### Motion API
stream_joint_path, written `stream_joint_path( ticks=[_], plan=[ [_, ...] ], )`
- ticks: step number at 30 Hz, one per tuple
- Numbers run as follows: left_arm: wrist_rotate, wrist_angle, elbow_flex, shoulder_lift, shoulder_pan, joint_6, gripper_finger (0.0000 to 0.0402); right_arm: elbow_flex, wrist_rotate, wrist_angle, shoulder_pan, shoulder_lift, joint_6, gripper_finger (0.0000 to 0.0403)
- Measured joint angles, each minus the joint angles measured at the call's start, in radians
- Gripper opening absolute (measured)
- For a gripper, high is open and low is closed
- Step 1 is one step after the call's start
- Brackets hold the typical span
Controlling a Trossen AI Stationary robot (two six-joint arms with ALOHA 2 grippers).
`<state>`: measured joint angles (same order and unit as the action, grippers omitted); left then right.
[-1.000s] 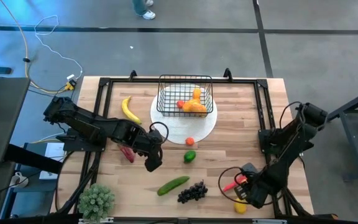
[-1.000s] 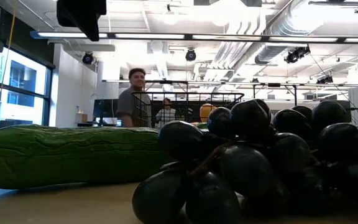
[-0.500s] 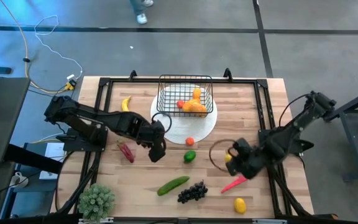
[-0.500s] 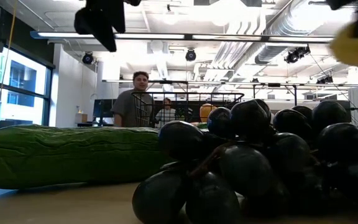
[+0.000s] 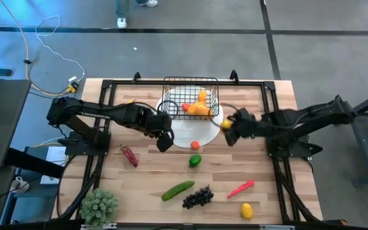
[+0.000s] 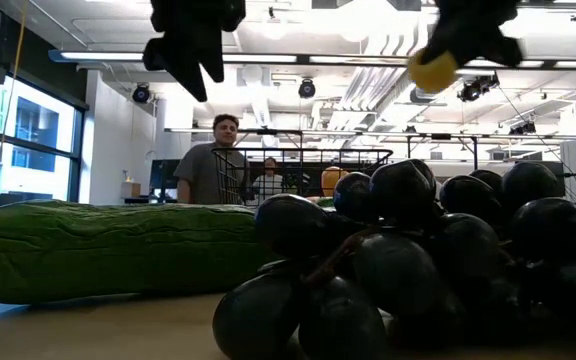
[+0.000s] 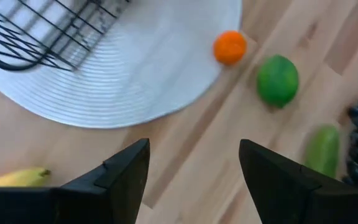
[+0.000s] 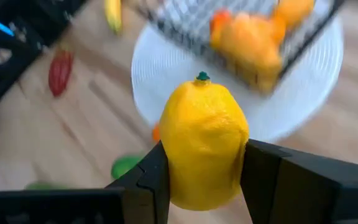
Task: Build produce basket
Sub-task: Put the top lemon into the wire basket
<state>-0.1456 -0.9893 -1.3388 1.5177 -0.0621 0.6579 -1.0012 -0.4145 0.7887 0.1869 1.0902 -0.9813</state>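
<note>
The black wire basket [image 5: 190, 96] stands on a white plate [image 5: 211, 133] at the far middle and holds orange-yellow fruit [image 5: 200, 108]. My right gripper [image 5: 227, 130] is shut on a yellow lemon [image 8: 204, 146], above the plate's right rim beside the basket; the lemon also shows in the low view [image 6: 433, 70]. My left gripper [image 5: 165, 142] is open and empty above the plate's left near rim [image 7: 135, 93]. A small orange [image 5: 195, 145], lime [image 5: 195, 161], cucumber [image 5: 177, 190], grapes [image 5: 198, 197], a second lemon [image 5: 246, 209] and two red chilies [image 5: 130, 155] [image 5: 240, 188] lie on the table. My right gripper pinches the lemon between its two fingers, on its two opposite sides [image 8: 166, 155] about the middle. The fingers come slanting down from the table's right side. The lemon is lifted clear, its green-tipped end [image 8: 202, 76] pointing away from the gripper toward the basket.
A yellow banana [image 5: 130, 101] lies left of the basket, mostly hidden under my left arm; its tip shows in the left wrist view [image 7: 14, 177]. A bushy green plant [image 5: 98, 206] stands at the near left corner. A person [image 6: 213, 160] stands beyond the table.
My right gripper has risen from the near right corner with the lemon and carried it toward the far edge and left, up to the basket's right side. My left gripper has gone toward the far edge to the plate's rim, still open.
</note>
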Motion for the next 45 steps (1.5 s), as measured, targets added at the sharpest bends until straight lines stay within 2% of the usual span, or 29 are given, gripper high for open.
stream_joint_path(
  ticks=[9, 17, 31, 40, 45],
  plan=[
    [-0.047, 0.024, 0.0, 0.0, -0.121, -0.082, 0.0239, 0.0, 0.055, -0.275, -0.293, 0.01, 0.413, 0.0119],
    [-0.075, 0.024, 0.0, 0.0, -0.231, -0.128, 0.0239, -0.001, 0.107, -0.484, -0.505, 0.047, 0.616, 0.0119],
    [-0.083, 0.091, 0.0, 0.0, -0.361, -0.312, 0.0239, -0.001, 0.193, -0.619, -0.648, 0.271, 0.678, 0.0119],
    [-0.137, 0.126, 0.0, 0.0, -0.423, -0.443, 0.0239, -0.001, 0.275, -0.676, -0.702, 0.411, 0.597, 0.0119],
    [-0.139, 0.127, 0.0, 0.0, -0.455, -0.494, 0.0239, -0.001, 0.277, -0.693, -0.719, 0.442, 0.593, 0.0119]
  ],
)
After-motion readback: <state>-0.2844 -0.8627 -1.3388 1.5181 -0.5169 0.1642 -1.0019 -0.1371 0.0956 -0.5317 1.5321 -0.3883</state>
